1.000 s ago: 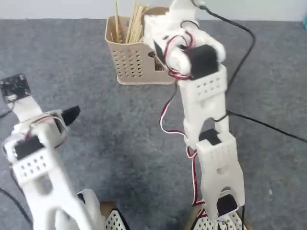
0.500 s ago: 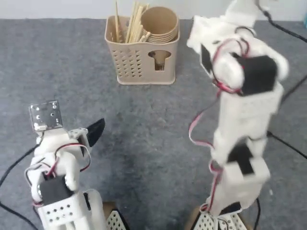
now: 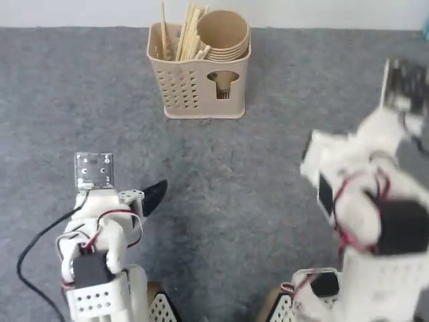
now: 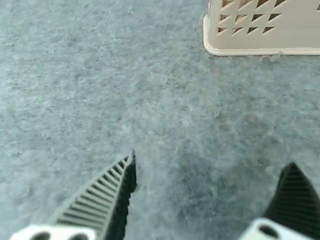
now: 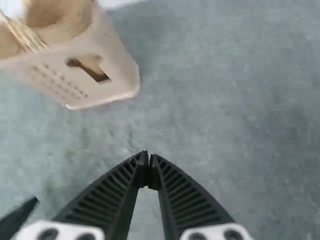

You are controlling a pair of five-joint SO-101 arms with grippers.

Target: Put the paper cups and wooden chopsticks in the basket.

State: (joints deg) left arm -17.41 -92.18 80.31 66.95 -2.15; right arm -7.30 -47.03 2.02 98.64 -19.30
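Entry: basket (image 3: 198, 80) stands upright at the far edge of the grey worktop (image 3: 268, 168). Inside it, a nested stack of paper cups (image 3: 223, 33) sits in the right half. The wooden chopsticks (image 3: 179, 37) stand bundled in the left half, leaning against the stack. Every cup and chopstick we can see is inside the basket.

Change over the last 1.0 s: the right arm (image 3: 375, 215) was stretched over the basket and hid the cups. At 0.5 s ago it had lifted off to the right, and the stack showed in place. It is still moving back, high over the right of the worktop, well apart from the basket. The left arm (image 3: 100, 228) has also drawn in toward its base, on the near left.

Right claw (image 5: 148, 162): tips pressed together, holding nothing, pointing at bare worktop with the basket beyond. Left claw (image 4: 210, 170): spread wide and holding nothing, low over the worktop, with a basket corner ahead.

Our reading: the last cup delivery looks complete and both arms are retiring. We judge the task done, or very nearly. No further grasp seems called for unless something lies outside these views.
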